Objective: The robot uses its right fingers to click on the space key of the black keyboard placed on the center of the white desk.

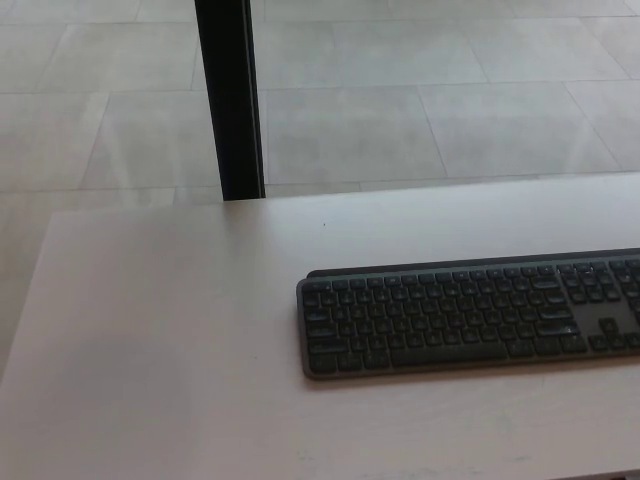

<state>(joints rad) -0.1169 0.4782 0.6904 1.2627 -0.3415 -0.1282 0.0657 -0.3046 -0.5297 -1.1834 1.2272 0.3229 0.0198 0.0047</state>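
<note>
A black keyboard [470, 315] lies flat on the white desk [160, 330], toward the right side, and its right end runs out of the picture. Its long space key [448, 354] sits in the bottom row, near the front edge. Neither of my hands nor any arm shows in the head view.
A black vertical post [230, 100] stands behind the desk's far edge at the left of centre. Beyond the desk is a grey tiled floor [420, 90]. The desk's left edge [25, 320] slants down the picture's left side.
</note>
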